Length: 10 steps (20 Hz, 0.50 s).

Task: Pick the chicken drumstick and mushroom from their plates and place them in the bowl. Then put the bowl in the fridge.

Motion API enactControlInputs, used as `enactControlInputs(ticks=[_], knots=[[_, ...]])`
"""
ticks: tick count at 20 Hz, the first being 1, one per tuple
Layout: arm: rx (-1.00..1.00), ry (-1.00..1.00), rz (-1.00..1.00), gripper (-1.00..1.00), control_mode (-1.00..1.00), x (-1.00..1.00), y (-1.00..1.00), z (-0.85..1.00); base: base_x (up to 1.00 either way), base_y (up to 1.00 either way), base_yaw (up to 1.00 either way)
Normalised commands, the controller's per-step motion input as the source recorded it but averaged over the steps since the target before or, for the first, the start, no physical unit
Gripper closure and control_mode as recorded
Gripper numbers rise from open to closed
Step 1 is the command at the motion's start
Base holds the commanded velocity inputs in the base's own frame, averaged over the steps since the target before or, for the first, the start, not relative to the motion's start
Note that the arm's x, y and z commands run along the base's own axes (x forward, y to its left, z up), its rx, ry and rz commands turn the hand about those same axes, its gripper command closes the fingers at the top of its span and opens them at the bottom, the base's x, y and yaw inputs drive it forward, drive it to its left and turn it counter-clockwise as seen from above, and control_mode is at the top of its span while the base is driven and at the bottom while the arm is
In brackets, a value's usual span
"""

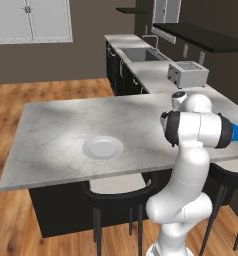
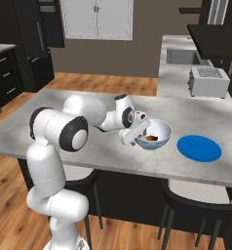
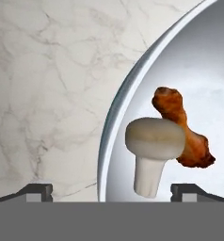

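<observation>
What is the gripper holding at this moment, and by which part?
Nothing. The gripper is open, its fingertips spread wide on either side of the bowl rim; the mushroom and chicken drumstick lie inside the bowl.

counter [image 1: 56, 130]: pale grey marble, veined, smooth, soft sheen. white plate [image 1: 103, 148] lower centre: glazed, glossy. bowl [image 3: 115, 117] right of hand view: smooth, shiny inside. mushroom [image 3: 154, 150]: matt, smooth. chicken drumstick [image 3: 180, 127]: rough, glistening brown. blue plate [image 2: 199, 148]: flat matt. floor [image 1: 11, 220]: satin wood planks. toaster [image 1: 188, 74]: brushed metal.
</observation>
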Motion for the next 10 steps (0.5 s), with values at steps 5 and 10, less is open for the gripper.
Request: enactControlInputs(ticks=[5,10], knots=[[0.00,0.01,0.00,-1.00,-1.00,-0.08,-0.06,-0.13,0.00,0.00,0.00],[0.00,0.00,-0.01,-1.00,-1.00,-0.03,-0.12,-0.13,0.00,0.00,0.00]])
